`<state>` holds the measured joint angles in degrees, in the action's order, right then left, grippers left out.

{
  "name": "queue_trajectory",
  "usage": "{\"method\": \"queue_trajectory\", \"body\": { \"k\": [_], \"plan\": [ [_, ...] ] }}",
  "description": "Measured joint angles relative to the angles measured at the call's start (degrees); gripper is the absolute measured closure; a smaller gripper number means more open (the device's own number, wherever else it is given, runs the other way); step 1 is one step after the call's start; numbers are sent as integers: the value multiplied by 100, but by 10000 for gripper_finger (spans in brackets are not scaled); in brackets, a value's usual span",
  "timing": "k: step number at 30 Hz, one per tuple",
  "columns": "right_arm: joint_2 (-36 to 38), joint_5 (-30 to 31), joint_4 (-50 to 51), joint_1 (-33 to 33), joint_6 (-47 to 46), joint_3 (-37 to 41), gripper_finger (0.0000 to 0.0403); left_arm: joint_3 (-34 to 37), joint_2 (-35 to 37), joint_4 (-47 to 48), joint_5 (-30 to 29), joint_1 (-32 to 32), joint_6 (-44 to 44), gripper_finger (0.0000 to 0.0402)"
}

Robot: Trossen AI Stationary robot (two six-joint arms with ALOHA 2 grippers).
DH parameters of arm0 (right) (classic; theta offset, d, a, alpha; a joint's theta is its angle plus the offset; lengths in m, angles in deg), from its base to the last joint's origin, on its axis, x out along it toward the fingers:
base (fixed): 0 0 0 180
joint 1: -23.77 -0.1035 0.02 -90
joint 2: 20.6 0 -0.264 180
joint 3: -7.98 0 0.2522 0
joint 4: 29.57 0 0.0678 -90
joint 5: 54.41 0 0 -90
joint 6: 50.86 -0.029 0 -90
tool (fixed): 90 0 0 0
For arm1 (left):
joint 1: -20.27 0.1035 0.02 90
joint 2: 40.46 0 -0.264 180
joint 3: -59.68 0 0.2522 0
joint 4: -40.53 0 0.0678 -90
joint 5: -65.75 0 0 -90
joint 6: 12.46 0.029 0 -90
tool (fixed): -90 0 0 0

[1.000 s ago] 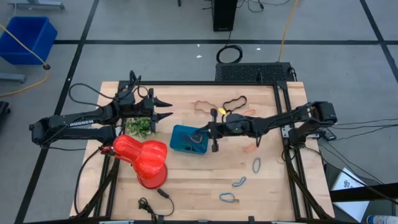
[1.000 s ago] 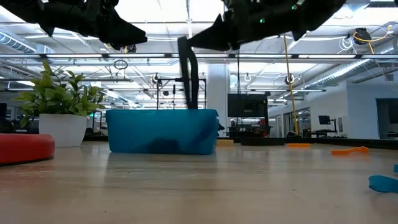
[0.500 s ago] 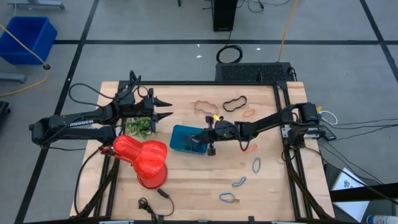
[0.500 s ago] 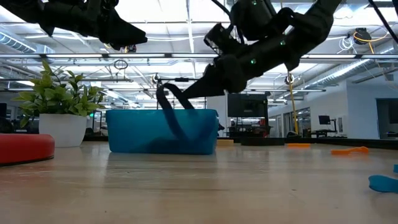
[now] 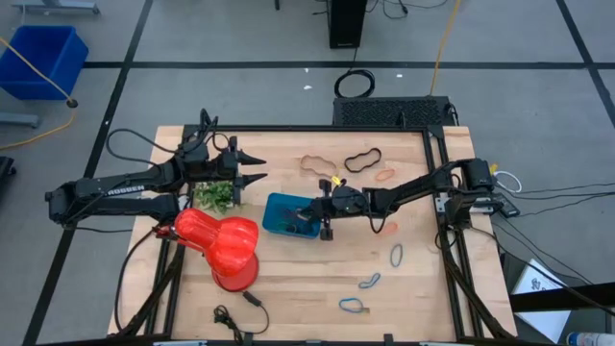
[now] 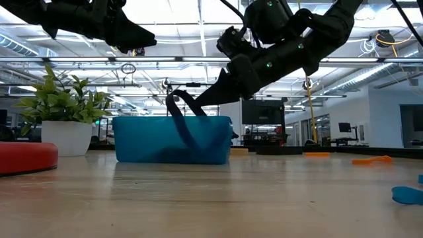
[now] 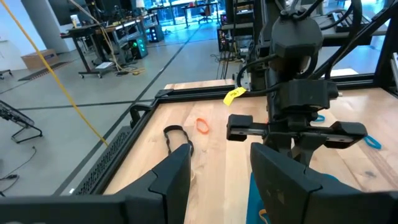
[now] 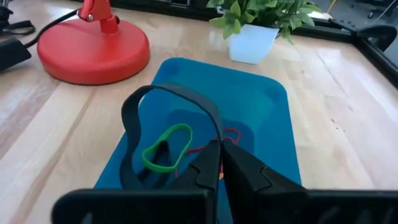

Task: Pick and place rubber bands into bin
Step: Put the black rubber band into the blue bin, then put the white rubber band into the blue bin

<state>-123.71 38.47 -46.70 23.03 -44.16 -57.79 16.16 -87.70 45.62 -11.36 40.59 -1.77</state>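
Wooden counter [image 5: 288,279]: right claw [image 8: 219,163] pinches a black band [image 8: 163,99] over the bin [image 8: 267,134]; left claw [image 5: 258,168] waits open beside the plant [image 5: 217,196].

The bench [image 8: 348,124] is pale wood with visible grain, smooth and slightly glossy. The bin [image 8: 261,118] is smooth teal plastic with a soft sheen. The black rubber band [image 8: 168,99] looks matt and flat; the green rubber band [image 8: 166,148] is slightly glossy. The fingers [image 8: 249,171] are matt black plastic.
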Motion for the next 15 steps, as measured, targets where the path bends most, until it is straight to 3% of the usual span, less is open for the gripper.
{"method": "queue_trajectory", "body": {
  "k": [8, 15],
  "plan": [
    [0, 23, 6, 2, -285, 0, 369, 0, 0, 0, 0, 0, 0, 227],
    [0, 25, 27, 2, -286, 2, 318, 0, 0, 0, 0, 2, 0, 227]
  ]
}}
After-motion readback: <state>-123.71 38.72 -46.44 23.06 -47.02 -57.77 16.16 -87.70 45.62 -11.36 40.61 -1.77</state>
